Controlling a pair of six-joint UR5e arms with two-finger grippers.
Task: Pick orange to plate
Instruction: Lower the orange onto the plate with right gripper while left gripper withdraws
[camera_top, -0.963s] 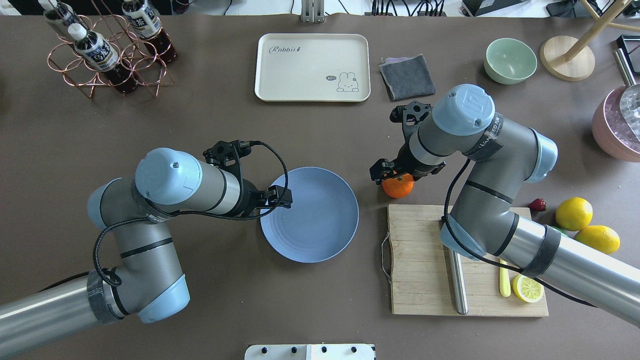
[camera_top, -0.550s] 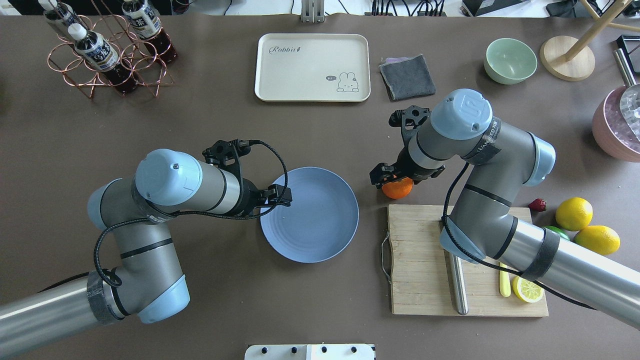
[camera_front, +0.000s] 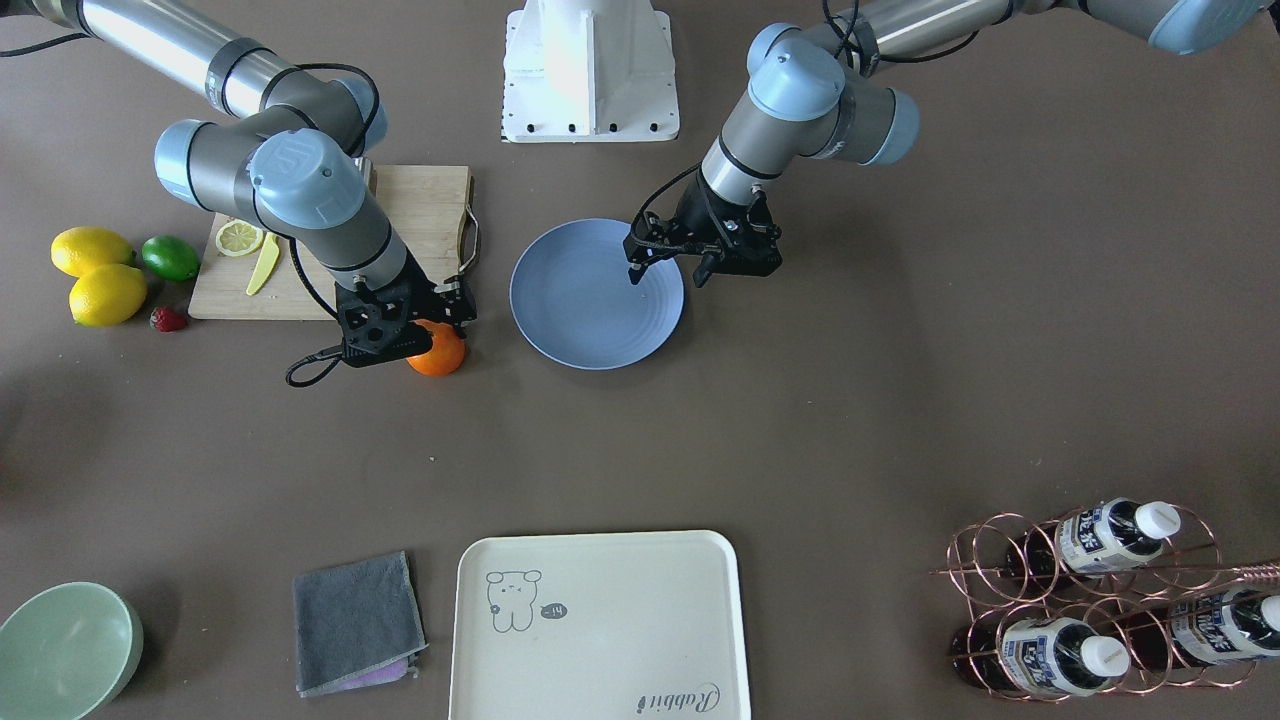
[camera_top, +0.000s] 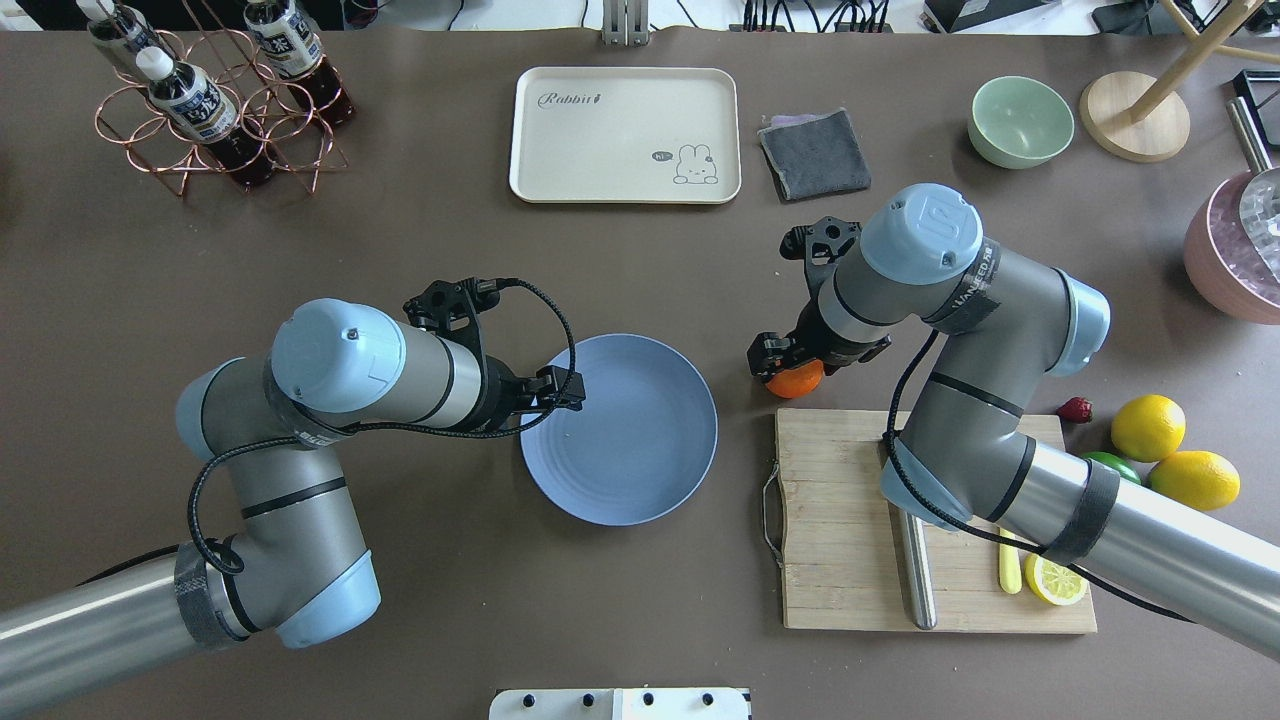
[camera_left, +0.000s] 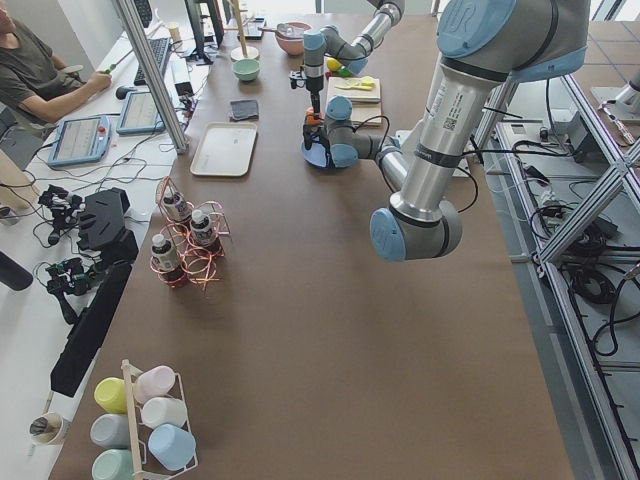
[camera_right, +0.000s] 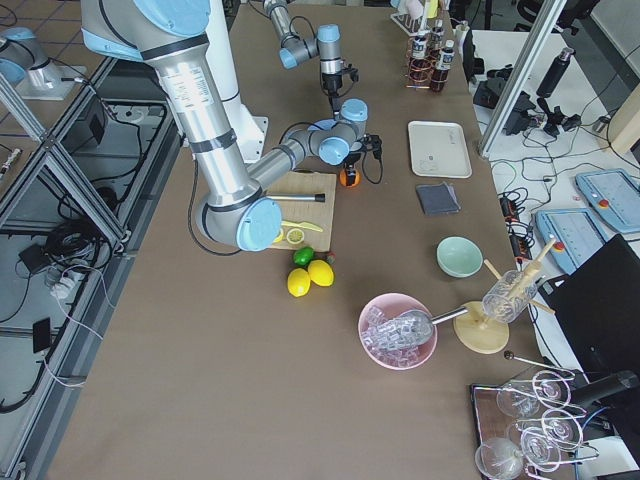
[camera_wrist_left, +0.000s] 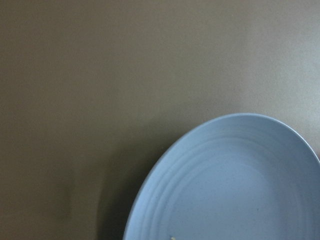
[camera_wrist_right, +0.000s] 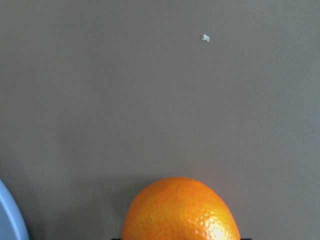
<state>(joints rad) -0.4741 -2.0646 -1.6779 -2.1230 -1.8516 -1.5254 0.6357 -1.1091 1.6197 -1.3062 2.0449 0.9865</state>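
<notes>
1. The orange (camera_top: 798, 380) sits on the tabletop (camera_top: 400, 260), just beyond the far left corner of the cutting board (camera_top: 840, 520). It is to the right of the plate (camera_top: 640, 450) and apart from it.
2. My right jaws are down over the orange and cover most of its top in the overhead view. In the right wrist view the fruit fills the bottom centre.
3. No view shows the finger gap clearly, so I cannot tell whether my right jaws are pinching the orange or only standing around it.
4. My left jaws hang over the plate's left rim, spread wide and holding nothing.
5. Handling, my guess: the orange is light and round, so it will roll if nudged off-centre. The peel is dimpled, so it should grip fairly well, and it gives a little under pressure.
6. Where to hold: across the widest middle, with the jaws level on both sides. A high pinch would likely squirt it out.
7. Squeeze moderately, since too hard could bruise the fruit.
8. The plate is bare and the orange is not yet on it. The route runs leftward to the plate.
</notes>
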